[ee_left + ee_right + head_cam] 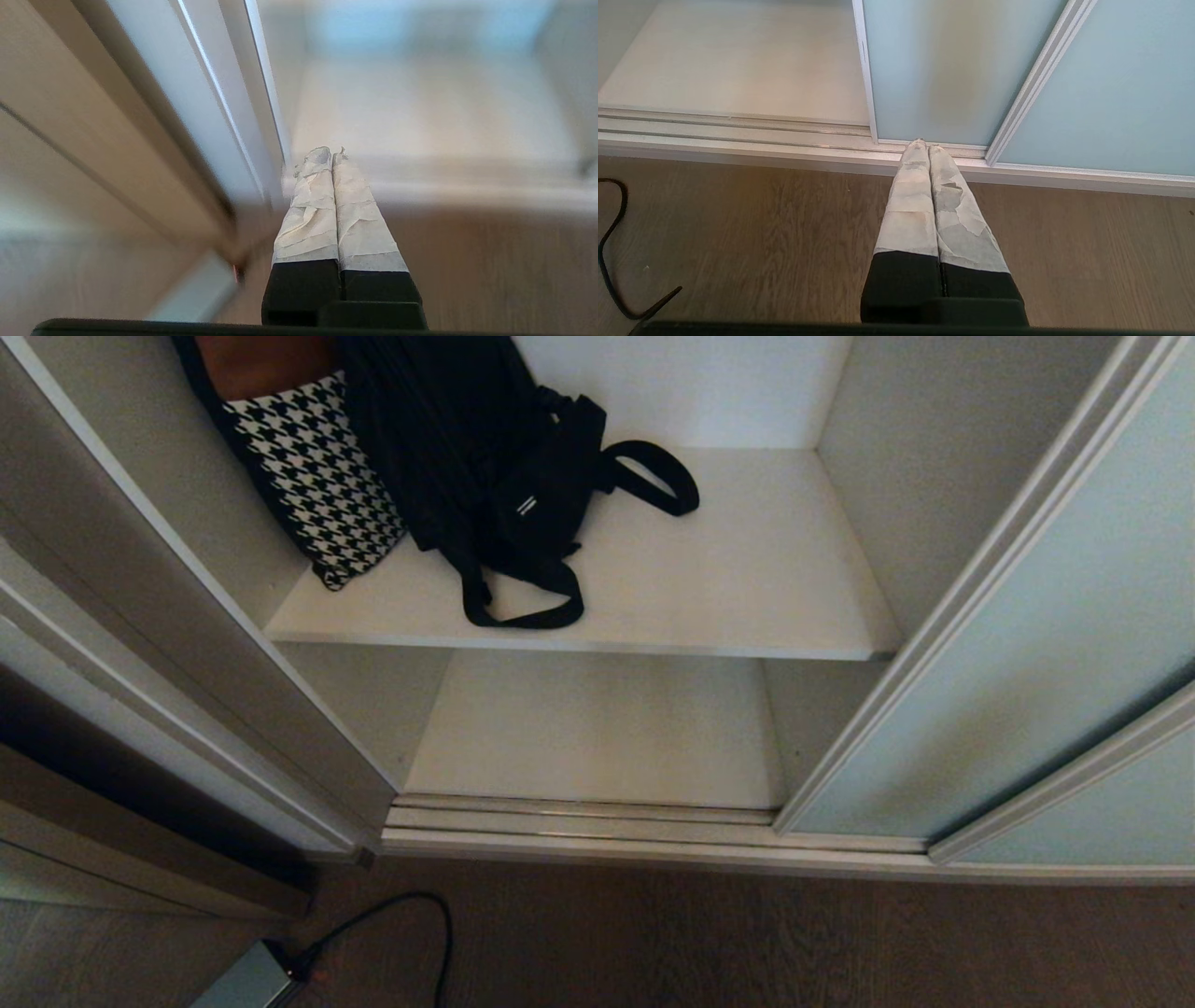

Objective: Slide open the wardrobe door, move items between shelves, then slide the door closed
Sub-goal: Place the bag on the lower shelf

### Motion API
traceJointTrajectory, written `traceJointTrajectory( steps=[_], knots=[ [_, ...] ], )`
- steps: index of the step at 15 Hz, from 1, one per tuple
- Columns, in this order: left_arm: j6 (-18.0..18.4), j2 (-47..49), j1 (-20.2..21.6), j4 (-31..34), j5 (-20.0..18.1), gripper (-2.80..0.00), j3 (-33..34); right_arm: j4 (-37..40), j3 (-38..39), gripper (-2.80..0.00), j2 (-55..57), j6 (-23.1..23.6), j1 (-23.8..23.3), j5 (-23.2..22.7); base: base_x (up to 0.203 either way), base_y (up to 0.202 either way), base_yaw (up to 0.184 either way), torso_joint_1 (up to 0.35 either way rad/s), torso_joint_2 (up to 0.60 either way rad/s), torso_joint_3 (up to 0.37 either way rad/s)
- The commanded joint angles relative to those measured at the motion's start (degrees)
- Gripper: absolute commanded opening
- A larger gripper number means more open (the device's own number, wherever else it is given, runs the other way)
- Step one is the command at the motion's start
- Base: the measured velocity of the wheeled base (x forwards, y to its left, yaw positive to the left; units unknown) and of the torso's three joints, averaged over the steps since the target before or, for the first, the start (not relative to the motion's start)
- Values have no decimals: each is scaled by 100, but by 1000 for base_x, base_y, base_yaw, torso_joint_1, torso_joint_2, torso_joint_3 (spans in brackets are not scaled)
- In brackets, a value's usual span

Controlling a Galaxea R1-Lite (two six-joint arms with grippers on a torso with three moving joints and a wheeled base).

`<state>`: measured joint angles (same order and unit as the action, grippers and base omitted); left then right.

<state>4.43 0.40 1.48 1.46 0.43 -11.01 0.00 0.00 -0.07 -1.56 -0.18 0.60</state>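
Observation:
The sliding wardrobe door (1008,644) of frosted pale blue-green glass stands slid to the right, so the wardrobe is open. A floppy black bag (504,476) with loop straps lies on the upper white shelf (747,579). The lower shelf (597,728) beneath it is bare. Neither arm shows in the head view. My left gripper (331,151) is shut and empty, low over the floor near the wardrobe's left frame. My right gripper (923,144) is shut and empty, pointing at the foot of the door (943,70).
A black-and-white houndstooth bag (317,476) leans at the shelf's left, beside the black bag. The grooved floor track (579,821) runs along the wardrobe's front. A black cable (392,924) and a grey box (243,980) lie on the wood floor at the left.

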Motion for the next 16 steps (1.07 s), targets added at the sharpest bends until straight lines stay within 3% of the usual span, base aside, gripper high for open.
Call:
traceJointTrajectory(
  steps=[1,4,10,11,13,16],
  knots=[
    [-3,389,2,176,127,-280,-907,0,7,-280,-10,-2,1,2,0,0,0,0,0,0],
    [-224,1982,62,96,323,-280,-1789,0,9,-280,-10,-2,1,2,0,0,0,0,0,0],
    [-1204,5895,115,-604,1229,-280,-4565,0,7,-280,-10,-2,1,2,0,0,0,0,0,0],
    [-1340,6465,106,-744,1423,0,-5059,0,2,-280,-10,-2,1,2,0,0,0,0,0,0],
    [-1580,7367,11,-1065,1683,0,-5789,0,0,-280,-10,-2,1,2,0,0,0,0,0,0],
    [-1800,8222,-377,-1719,1850,0,-6219,0,1,-280,-10,-2,1,2,0,0,0,0,0,0]
  ],
)
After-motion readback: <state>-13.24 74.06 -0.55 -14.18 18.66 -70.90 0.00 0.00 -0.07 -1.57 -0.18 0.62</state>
